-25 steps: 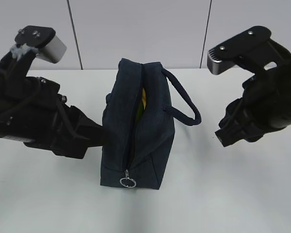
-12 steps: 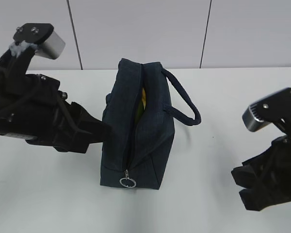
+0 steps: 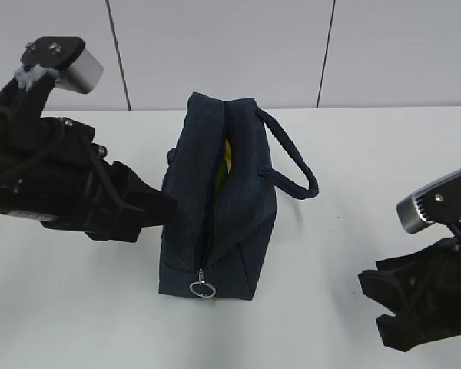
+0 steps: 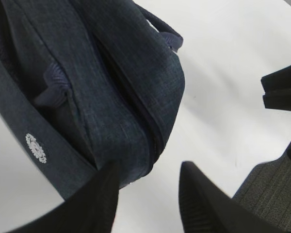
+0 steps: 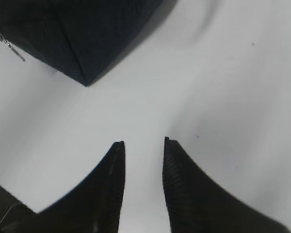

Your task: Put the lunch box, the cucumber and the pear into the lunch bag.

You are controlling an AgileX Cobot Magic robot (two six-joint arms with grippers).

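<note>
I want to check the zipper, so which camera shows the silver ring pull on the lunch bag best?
The exterior view: the ring pull hangs in full sight at the near end of the lunch bag. The right wrist view catches only a sliver of metal at its left edge, too small to identify. The left wrist view shows fabric, no pull.

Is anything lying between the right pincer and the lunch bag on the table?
Nothing visible. Only bare white table separates the open, empty right pincer from the lunch bag; the bag's corner shows at the right wrist view's top left.
</note>
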